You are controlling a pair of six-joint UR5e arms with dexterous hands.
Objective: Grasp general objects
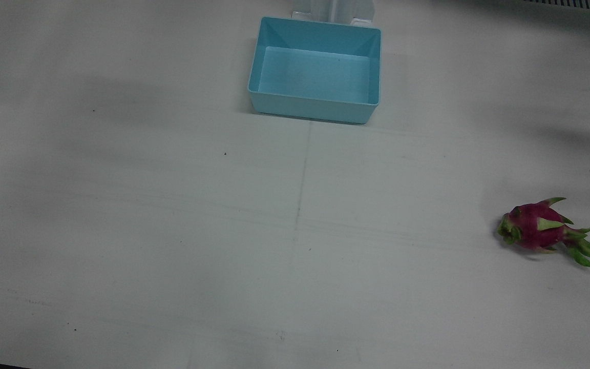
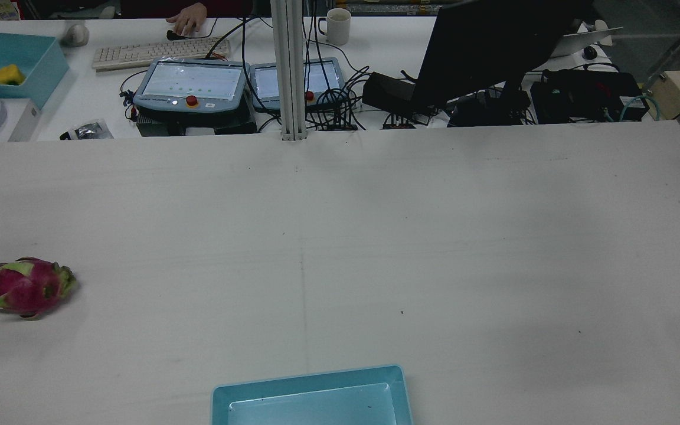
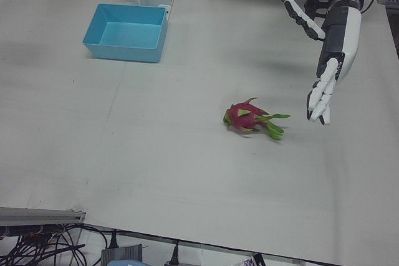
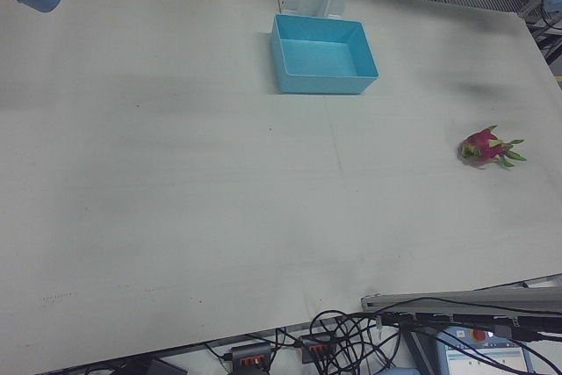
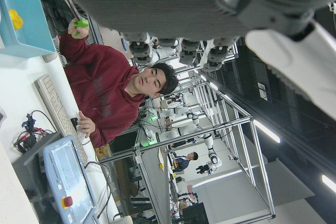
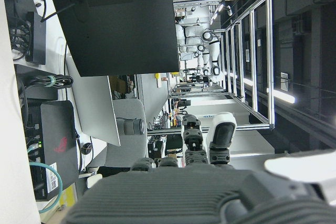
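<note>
A pink dragon fruit point(image 1: 538, 229) with green scales lies on the white table, far to the robot's left; it also shows in the rear view point(image 2: 21, 284), the left-front view point(image 3: 247, 117) and the right-front view point(image 4: 486, 147). My left hand point(image 3: 327, 73) hangs above the table beside the fruit, on the side away from the bin, fingers spread, straight and pointing sideways, holding nothing. My right hand point(image 6: 210, 182) shows only in its own view, fingers extended, empty, aimed away from the table.
An empty light-blue bin point(image 1: 315, 69) stands at the table's middle near the pedestals, also in the rear view point(image 2: 310, 395). Behind the table stand teach pendants point(image 2: 192, 82), a monitor point(image 2: 493, 47) and cables.
</note>
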